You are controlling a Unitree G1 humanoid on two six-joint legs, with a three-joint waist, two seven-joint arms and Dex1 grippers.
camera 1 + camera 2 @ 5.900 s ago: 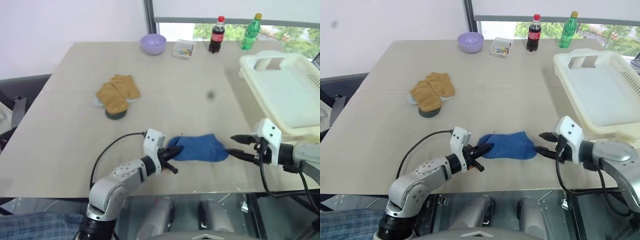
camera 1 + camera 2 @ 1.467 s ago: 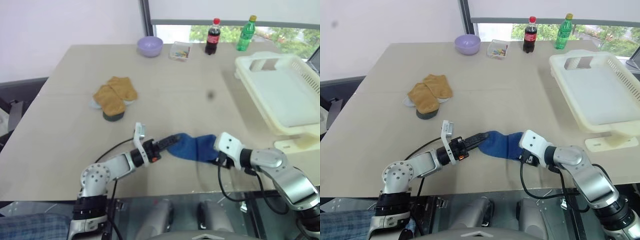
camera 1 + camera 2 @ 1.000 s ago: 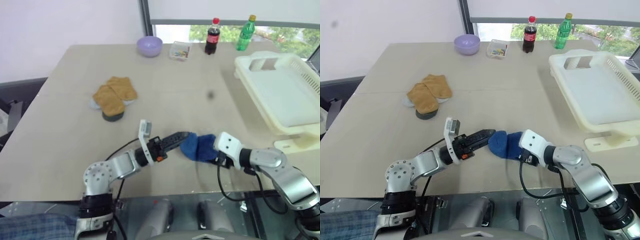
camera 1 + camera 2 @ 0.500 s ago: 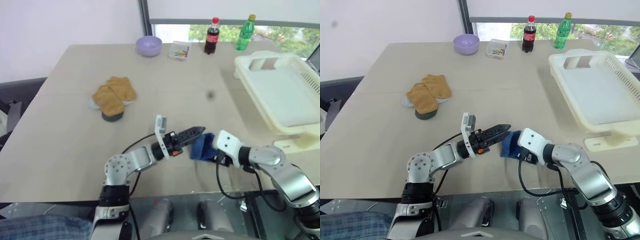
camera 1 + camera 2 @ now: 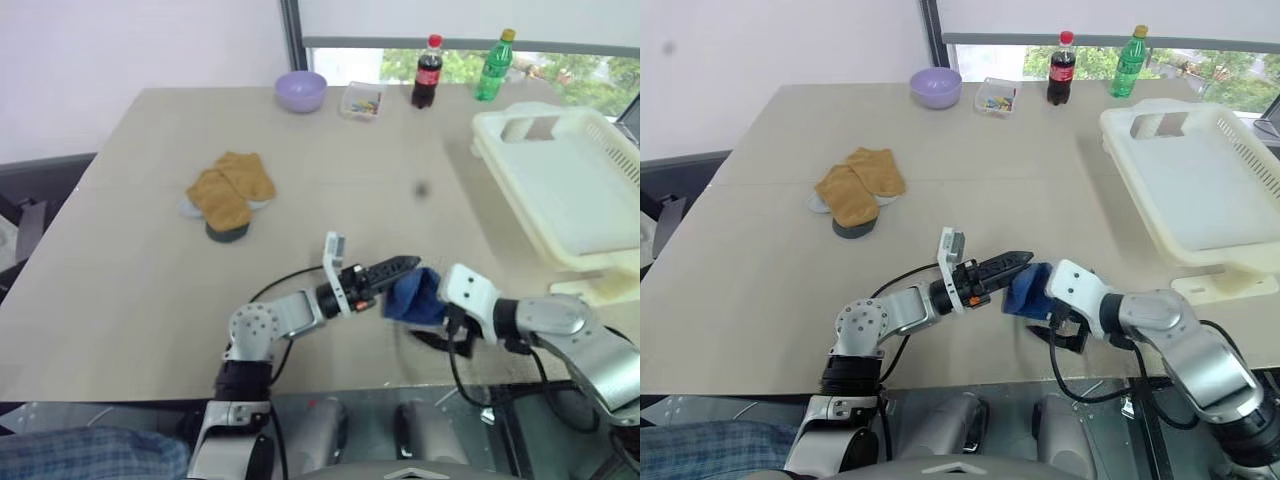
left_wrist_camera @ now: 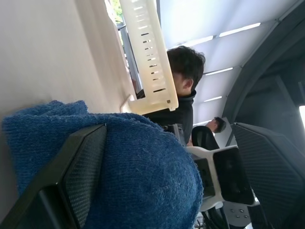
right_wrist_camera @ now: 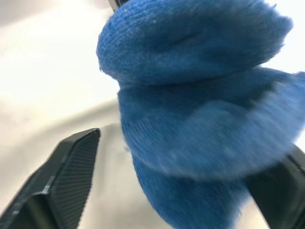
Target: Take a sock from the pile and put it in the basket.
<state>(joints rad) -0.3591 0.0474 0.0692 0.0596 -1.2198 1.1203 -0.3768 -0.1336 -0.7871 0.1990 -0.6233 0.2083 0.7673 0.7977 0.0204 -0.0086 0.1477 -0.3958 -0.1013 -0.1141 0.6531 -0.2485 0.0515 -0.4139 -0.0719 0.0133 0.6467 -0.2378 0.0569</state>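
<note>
Now blue sock (image 5: 412,296) bunching between both arms, just above tabletop (image 5: 330,180) front edge, well short of basket (image 5: 570,190).

Left jaws (image 5: 400,268) spread wide, draped by sock, holding it up.

Right jaws (image 5: 1058,333) spread, not gripping sock.

Judging: right jaws needing firm pinch mid-sock before carrying.

Tabletop between sock and basket lying open; basket near rim needing clearance.

Pile (image 5: 228,192) sitting far from basket.

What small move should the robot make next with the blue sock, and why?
Probably close the right tool on the blue sock: its fingers stand wide apart with the bunched sock between them, and the basket lies on that arm's side of the table, so this arm seems best placed to carry it over.
</note>
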